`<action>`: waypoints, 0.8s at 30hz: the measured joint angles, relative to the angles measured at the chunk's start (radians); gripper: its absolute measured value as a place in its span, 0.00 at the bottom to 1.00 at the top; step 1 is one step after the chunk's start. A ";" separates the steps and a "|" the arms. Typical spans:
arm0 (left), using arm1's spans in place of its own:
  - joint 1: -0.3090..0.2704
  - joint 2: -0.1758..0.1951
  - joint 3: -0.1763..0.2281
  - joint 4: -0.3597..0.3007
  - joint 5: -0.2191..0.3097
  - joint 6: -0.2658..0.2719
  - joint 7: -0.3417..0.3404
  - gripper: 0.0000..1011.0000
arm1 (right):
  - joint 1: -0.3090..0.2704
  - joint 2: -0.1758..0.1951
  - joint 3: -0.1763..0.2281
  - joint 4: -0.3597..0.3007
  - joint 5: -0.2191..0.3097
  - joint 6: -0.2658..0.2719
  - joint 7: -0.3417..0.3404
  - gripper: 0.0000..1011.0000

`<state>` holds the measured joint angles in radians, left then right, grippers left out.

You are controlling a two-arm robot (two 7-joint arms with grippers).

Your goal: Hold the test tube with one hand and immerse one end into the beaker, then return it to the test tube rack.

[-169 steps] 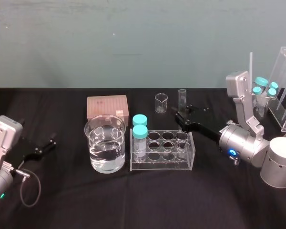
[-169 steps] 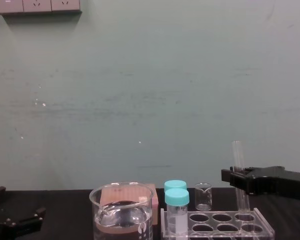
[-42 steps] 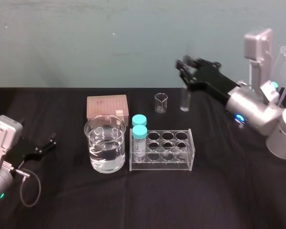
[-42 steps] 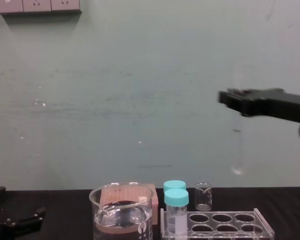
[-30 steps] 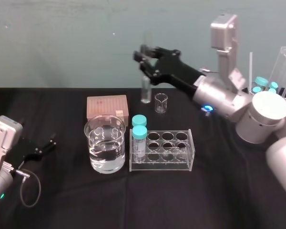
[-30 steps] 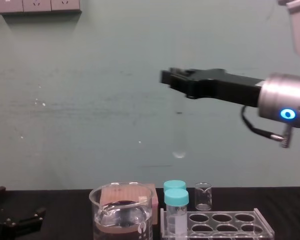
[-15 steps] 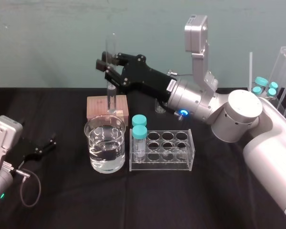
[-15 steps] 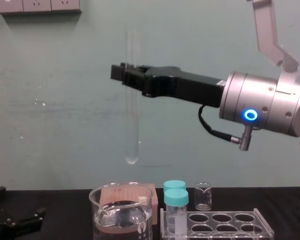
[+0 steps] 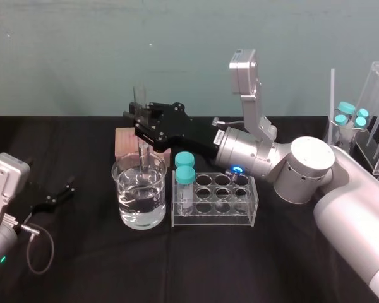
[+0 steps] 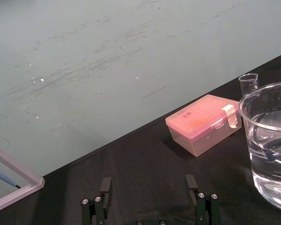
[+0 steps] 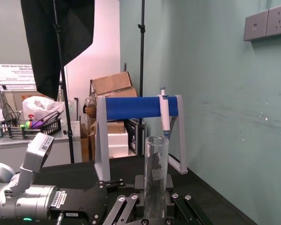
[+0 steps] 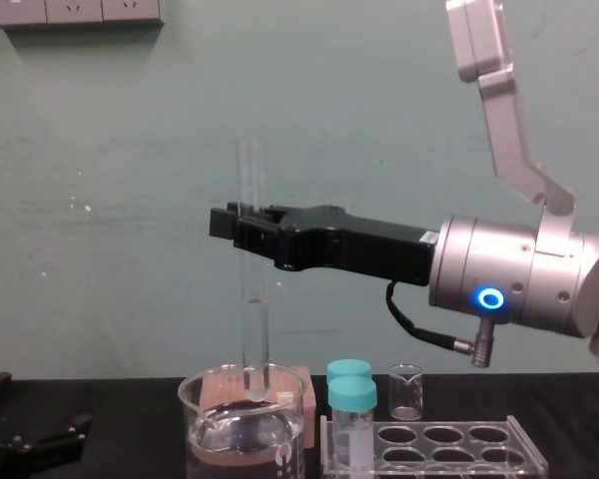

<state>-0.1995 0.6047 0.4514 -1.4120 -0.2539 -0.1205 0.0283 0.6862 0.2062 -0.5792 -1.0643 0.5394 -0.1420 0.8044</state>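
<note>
One test tube (image 12: 254, 319) between right jaws

**A lab bench in a robot test room**

Glassware marks it as a laboratory: a beaker (image 9: 139, 208) of clear liquid, a test tube (image 12: 252, 289), a test tube rack (image 9: 215, 218) with teal-capped vials (image 9: 185, 173), a tiny beaker (image 12: 405, 389) and a pink tip box (image 10: 203, 123) on a black-covered table (image 9: 177, 265). A pipette (image 11: 164, 112) hangs on a blue-barred stand (image 11: 131, 107). Behind it are cardboard boxes (image 11: 112, 84) and a black studio flag (image 11: 61, 37).
</note>
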 joint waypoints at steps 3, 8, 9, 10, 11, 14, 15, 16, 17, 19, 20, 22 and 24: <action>0.000 0.000 0.000 0.000 0.000 0.000 0.000 0.99 | 0.011 -0.011 -0.003 0.031 0.012 -0.012 0.014 0.23; 0.000 0.000 0.000 0.000 0.000 0.000 0.000 0.99 | 0.025 -0.028 -0.009 0.084 0.024 -0.027 0.032 0.23; 0.000 0.000 0.000 0.000 0.000 0.000 0.000 0.99 | 0.027 -0.030 -0.010 0.091 0.025 -0.028 0.034 0.23; 0.000 0.000 0.000 0.000 0.000 0.000 0.000 0.99 | 0.031 -0.034 -0.013 0.106 0.026 -0.031 0.039 0.23; 0.000 0.000 0.000 0.000 0.000 0.000 0.000 0.99 | 0.032 -0.036 -0.014 0.114 0.026 -0.033 0.041 0.23; 0.000 0.000 0.000 0.000 0.000 0.000 0.000 0.99 | 0.037 -0.043 -0.017 0.137 0.026 -0.038 0.046 0.23; 0.000 0.000 0.000 0.000 0.000 0.000 0.000 0.99 | 0.041 -0.048 -0.019 0.153 0.025 -0.044 0.050 0.23; 0.000 0.000 0.000 0.000 0.000 0.000 0.000 0.99 | 0.043 -0.051 -0.019 0.162 0.024 -0.048 0.051 0.23; 0.000 0.000 0.000 0.000 0.000 0.000 0.000 0.99 | 0.045 -0.054 -0.020 0.169 0.023 -0.051 0.052 0.23; 0.000 0.000 0.000 0.000 0.000 0.000 0.000 0.99 | 0.051 -0.062 -0.020 0.190 0.018 -0.062 0.054 0.23; 0.000 0.000 0.000 0.000 0.000 0.000 0.000 0.99 | 0.052 -0.065 -0.020 0.198 0.017 -0.065 0.054 0.23; 0.000 0.000 0.000 0.000 0.000 0.000 0.000 0.99 | 0.060 -0.075 -0.020 0.219 0.011 -0.074 0.057 0.23; 0.000 0.000 0.000 0.000 0.000 0.000 0.000 0.99 | 0.063 -0.079 -0.020 0.229 0.009 -0.077 0.058 0.23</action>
<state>-0.1995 0.6047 0.4513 -1.4120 -0.2539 -0.1205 0.0283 0.7491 0.1270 -0.5987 -0.8354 0.5483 -0.2186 0.8626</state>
